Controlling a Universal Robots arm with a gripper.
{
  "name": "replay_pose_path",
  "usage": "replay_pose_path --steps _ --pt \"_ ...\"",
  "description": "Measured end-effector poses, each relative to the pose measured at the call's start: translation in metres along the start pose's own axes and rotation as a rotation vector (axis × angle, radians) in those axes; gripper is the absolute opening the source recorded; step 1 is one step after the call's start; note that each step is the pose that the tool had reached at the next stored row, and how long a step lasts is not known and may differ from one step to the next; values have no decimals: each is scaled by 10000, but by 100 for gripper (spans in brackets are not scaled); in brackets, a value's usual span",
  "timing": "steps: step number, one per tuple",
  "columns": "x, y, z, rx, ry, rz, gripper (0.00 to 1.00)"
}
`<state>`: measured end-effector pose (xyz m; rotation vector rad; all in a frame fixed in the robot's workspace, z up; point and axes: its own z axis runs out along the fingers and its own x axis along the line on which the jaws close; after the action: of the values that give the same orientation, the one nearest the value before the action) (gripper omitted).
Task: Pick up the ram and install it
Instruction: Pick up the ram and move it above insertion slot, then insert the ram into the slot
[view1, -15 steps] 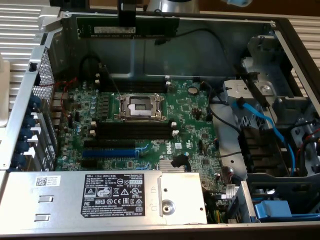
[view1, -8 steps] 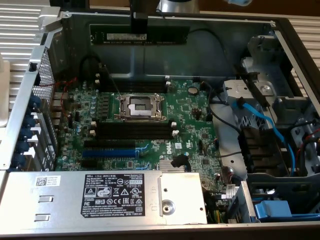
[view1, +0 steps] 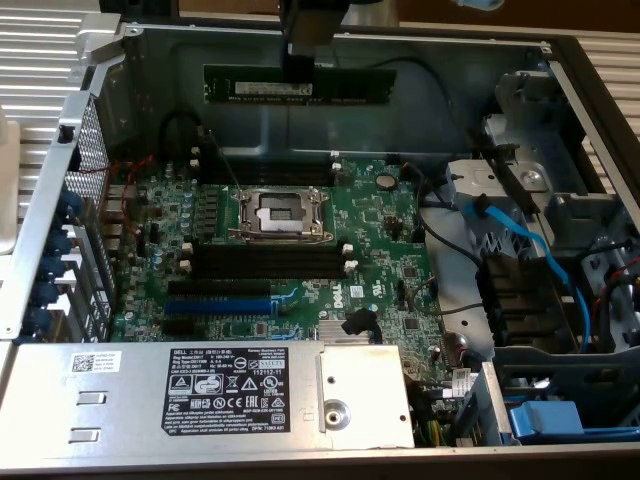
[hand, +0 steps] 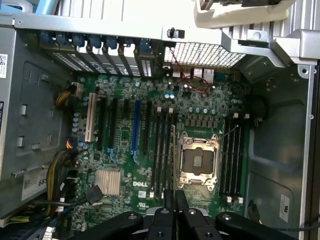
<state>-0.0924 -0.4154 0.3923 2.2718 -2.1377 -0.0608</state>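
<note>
The open case (view1: 560, 60) sits on a ribbed pale surface (view1: 40, 60), and the motherboard (view1: 370, 230) covers most of its floor. A grey power supply (view1: 200, 390) with a black label runs along the near edge in the exterior view. That view shows the ram (view1: 340, 85) full length: level, label side out, raised clear of the board in front of the case's far wall. The gripper (view1: 300, 68) comes down from above, its jaws narrow and clamped on the stick near its middle. The wrist view looks down past the black fingers (hand: 167, 202), so the stick is just a thin dark edge between them, above the board beside the socket (hand: 198, 161). Long black slots (view1: 270, 262) lie on both sides of the socket, with a blue slot (view1: 225, 303) further off. A blue cable (view1: 520, 240) loops over the drive bay on the exterior view's right.
</note>
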Motion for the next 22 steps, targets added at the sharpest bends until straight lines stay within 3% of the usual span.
replay_pose_path --steps 17,22 --pt "-5 -1 5 5 0 9 12" --pt "-42 15 93 32 -2 96 12"
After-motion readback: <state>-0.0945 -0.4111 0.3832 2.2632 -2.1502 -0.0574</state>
